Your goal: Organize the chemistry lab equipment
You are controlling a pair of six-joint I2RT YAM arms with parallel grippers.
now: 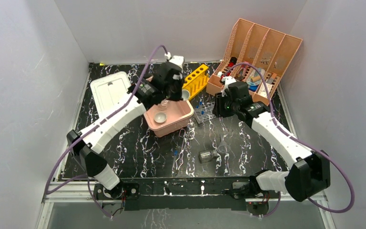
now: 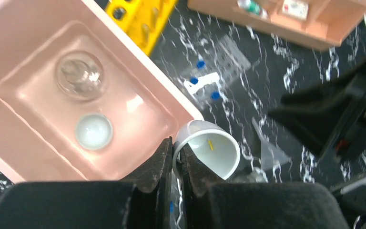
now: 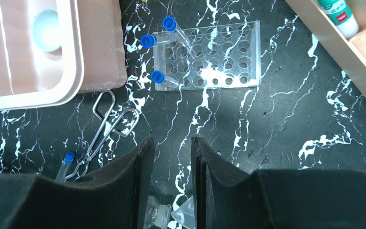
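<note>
the left gripper (image 2: 175,155) has its jaws pinched on the wall of a small white dish (image 2: 212,150), held tilted just outside the corner of the pink tub (image 2: 167,93). a thin yellow mark shows inside the held dish. on the tub's floor sit a clear round flask (image 2: 79,75) and a second white dish (image 2: 93,131), near each other but apart.

the right gripper (image 3: 171,157) hangs over the black marbled table (image 3: 276,124), jaws spread with nothing between them. beside the tub's wall the wire tongs (image 3: 107,126) lie flat on the table. a clear tube rack (image 3: 219,62) sits just past them, with three blue-capped tubes (image 3: 169,23) lying across its near end.

closer to the arm bases a glass beaker (image 1: 206,155) lies on its side, with a clear cone-shaped piece (image 1: 221,148) just beside it. the peach organizer (image 1: 257,52) at the far right holds small bottles in its lower ends; which slots i cannot tell. a yellow rack (image 1: 195,80) stands between the organizer and the tub.
</note>
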